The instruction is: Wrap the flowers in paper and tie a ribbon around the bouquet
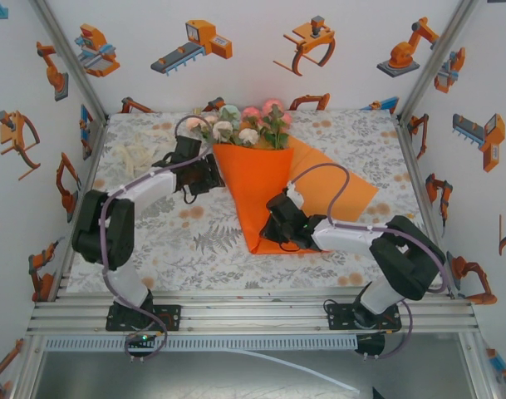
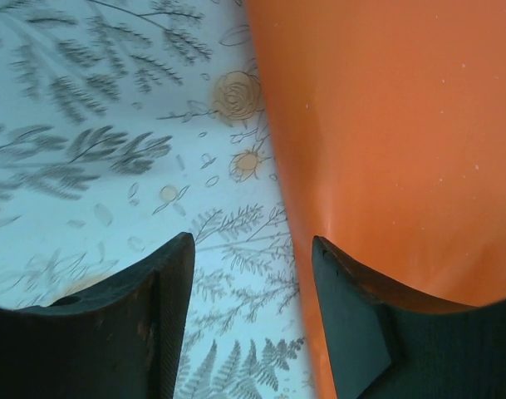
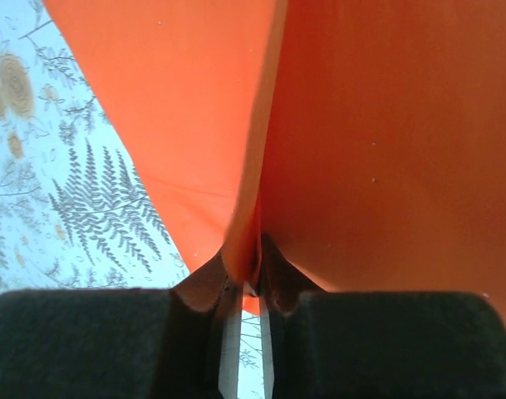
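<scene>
The right gripper (image 3: 246, 274) pinches a fold of the orange paper (image 3: 385, 125) between nearly closed fingers. The left gripper (image 2: 253, 249) has its fingers spread, the paper's edge beside one. If the thin fold slips, the cone could spring open.

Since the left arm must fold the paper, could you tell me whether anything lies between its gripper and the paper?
Nothing visible does: the left gripper is open over the tablecloth, and the paper has its edge right at one of the fingers.
</scene>
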Robot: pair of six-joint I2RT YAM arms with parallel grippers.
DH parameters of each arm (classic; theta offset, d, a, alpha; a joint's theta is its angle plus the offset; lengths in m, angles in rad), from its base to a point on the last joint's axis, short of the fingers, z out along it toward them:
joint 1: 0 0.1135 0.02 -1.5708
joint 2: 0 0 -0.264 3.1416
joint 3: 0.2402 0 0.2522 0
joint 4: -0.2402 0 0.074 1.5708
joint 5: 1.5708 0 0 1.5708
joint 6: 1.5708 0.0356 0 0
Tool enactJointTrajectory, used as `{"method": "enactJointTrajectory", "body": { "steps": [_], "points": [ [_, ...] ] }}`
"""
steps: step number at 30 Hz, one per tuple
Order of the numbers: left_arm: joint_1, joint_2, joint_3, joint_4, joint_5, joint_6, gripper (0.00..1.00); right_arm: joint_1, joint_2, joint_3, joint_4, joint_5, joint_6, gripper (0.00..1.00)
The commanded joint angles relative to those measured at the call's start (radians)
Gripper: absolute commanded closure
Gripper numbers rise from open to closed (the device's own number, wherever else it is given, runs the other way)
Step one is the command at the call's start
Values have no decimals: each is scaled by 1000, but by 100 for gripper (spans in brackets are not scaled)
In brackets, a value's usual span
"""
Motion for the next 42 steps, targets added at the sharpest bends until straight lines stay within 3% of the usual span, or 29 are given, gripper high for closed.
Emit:
{"method": "enactJointTrajectory", "body": {
  "steps": [1,6,9,13,17,20,24,27,31,42],
  "points": [
    [-2,60,71,117,114,-18,50,-5,-61,9,-81,74,9,77],
    [-6,151,130,125,130,-38,63,-23,-157,26,-188,68,-2,57],
    [-6,176,148,129,139,-48,65,-18,-255,33,-228,-4,-57,55],
    [-6,213,172,129,144,-70,65,26,-325,44,-109,-160,-95,57],
    [-6,246,193,119,121,-97,66,52,-152,191,2,-326,-70,64],
    [-4,266,207,106,87,-115,66,49,39,333,-70,-297,-91,76],
    [1,288,228,87,59,-126,66,27,217,474,-227,-194,-195,80],
    [12,313,259,51,41,-127,66,-20,257,430,-241,-177,-204,82],
    [31,327,267,59,52,-131,66,-73,279,346,-212,-280,-213,83],
    [129,426,401,42,92,-106,66,-73,184,156,-188,-307,-189,85]
  ]
}}
